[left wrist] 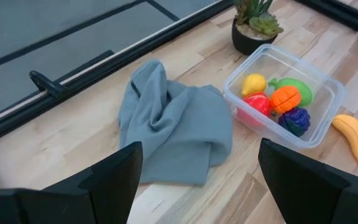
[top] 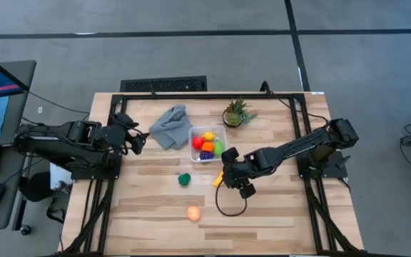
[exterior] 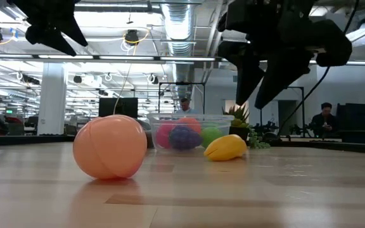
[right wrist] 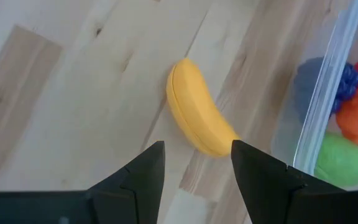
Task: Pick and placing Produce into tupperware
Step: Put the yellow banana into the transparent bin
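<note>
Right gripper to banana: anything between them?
Nothing. In the right wrist view the right gripper hangs open over the banana, only bare table around it.

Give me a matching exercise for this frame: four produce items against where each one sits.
Things:
1. banana
2. peach-coloured fruit
3. dark green vegetable
4. orange fruit

Places:
A. inside the clear tupperware
B. on the wood just outside the container, below the right end effector
C. alone on the table, nearest the low camera
D. on bare table between the container and the peach-coloured fruit

Pairs: 1-B, 2-C, 3-D, 4-A
</note>
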Controlling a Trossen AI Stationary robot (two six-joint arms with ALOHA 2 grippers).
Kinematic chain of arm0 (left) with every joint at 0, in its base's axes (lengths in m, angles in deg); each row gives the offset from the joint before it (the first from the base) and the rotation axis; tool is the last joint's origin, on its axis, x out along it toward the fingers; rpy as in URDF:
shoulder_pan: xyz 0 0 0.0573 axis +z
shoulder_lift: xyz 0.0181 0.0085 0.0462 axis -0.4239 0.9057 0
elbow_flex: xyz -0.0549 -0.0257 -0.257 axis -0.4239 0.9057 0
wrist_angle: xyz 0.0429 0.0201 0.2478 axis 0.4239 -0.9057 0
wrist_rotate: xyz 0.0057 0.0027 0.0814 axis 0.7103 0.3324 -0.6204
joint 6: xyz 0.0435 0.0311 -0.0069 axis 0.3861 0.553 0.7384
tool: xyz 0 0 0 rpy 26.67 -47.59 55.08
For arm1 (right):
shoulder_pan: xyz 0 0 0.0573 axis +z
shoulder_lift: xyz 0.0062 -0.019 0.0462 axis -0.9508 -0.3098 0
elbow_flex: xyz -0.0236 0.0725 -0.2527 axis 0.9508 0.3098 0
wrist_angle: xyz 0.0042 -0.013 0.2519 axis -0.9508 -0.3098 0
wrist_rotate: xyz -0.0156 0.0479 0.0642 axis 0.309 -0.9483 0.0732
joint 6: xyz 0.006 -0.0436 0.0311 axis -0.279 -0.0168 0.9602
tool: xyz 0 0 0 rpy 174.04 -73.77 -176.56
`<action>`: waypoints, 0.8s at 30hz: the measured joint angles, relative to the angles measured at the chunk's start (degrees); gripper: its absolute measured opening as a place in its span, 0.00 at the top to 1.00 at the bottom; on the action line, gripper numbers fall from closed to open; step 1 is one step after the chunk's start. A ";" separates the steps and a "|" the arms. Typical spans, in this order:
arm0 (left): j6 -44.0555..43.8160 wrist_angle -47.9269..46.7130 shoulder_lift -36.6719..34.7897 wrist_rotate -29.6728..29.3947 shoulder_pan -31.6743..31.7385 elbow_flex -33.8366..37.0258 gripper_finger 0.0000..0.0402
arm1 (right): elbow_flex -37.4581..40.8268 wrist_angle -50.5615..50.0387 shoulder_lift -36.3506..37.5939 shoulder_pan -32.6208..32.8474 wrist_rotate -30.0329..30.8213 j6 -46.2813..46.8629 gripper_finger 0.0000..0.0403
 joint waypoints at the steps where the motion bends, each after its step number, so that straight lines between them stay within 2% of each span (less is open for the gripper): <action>1: -0.26 0.00 0.45 0.00 0.00 0.00 0.23 | 0.00 0.36 -0.10 -0.02 0.00 -0.57 0.48; 10: -1.35 0.26 2.63 0.02 -0.01 0.00 0.23 | 0.04 2.87 -1.98 -0.39 -0.12 -8.38 0.48; 24: -1.24 -0.04 2.44 -0.61 -0.01 0.00 0.23 | -0.02 5.39 -2.73 -2.48 -0.23 -12.77 0.43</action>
